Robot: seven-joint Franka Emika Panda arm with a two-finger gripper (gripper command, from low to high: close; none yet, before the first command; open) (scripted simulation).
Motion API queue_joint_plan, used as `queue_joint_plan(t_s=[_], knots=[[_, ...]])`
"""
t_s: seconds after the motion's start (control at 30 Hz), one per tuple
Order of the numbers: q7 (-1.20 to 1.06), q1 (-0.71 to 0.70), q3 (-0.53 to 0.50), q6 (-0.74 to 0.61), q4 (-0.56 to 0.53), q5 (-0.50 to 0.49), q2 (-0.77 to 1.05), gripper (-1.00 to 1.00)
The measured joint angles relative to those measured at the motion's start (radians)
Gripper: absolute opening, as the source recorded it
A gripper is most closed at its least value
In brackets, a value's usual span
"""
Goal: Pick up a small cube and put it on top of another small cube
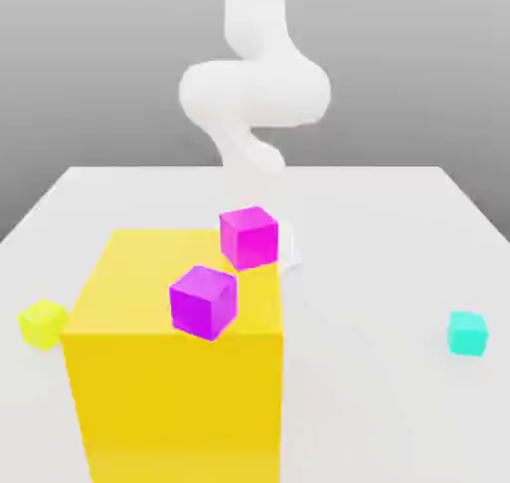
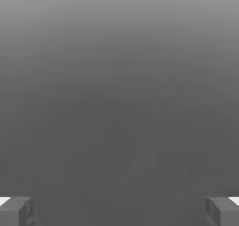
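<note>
Small cyan cube [image 1: 467, 333] sits flat on the tabletop [image 1: 379, 232], close to the edge on the exterior view's right, toward the near side. Nothing touches it; bare surface all round.

Gripper [image 2: 119, 211]: in the hand view the two grey fingertips [image 2: 16, 212] stand far apart at opposite sides of the picture, nothing between them, just plain grey background. So jaws wide apart, holding nothing.

White arm [image 1: 254, 93] rises well in from the far edge of the table, about mid-width, blurred. Cyan cube lies well apart from it: nearer the viewer and off toward the exterior view's right. The hand itself can't be made out in the exterior view, so I can't say how high it is above the surface.

Working outward from the cube:
- Big yellow block [image 1: 174, 371] stands on the table at the near edge, on the exterior view's left of centre. Well apart from the cyan cube, with open tabletop between them.
- Two magenta cubes at the block's top: one [image 1: 203, 301] tilted, over the near right part of the top face; the other [image 1: 248, 237] at the far right corner. Can't tell whether they rest on the block or lie behind it.
- Tiny yellow cube [image 1: 43, 324] on the table just beside the block's left face, near the left edge. Farthest thing from the cyan cube.
</note>
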Motion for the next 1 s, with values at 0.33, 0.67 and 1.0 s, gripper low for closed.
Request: queue_joint_plan(t_s=[0.33, 0.67, 1.0], knots=[[-0.216, 0.240, 0.126, 0.200, -0.148, 0.041, 0.366, 0.00], [-0.330, 0.461, 0.283, 0.398, -0.294, -0.056, 0.733, 0.00], [-0.203, 0.649, 0.128, 0.615, -0.290, -0.302, 1.057, -1.00]])
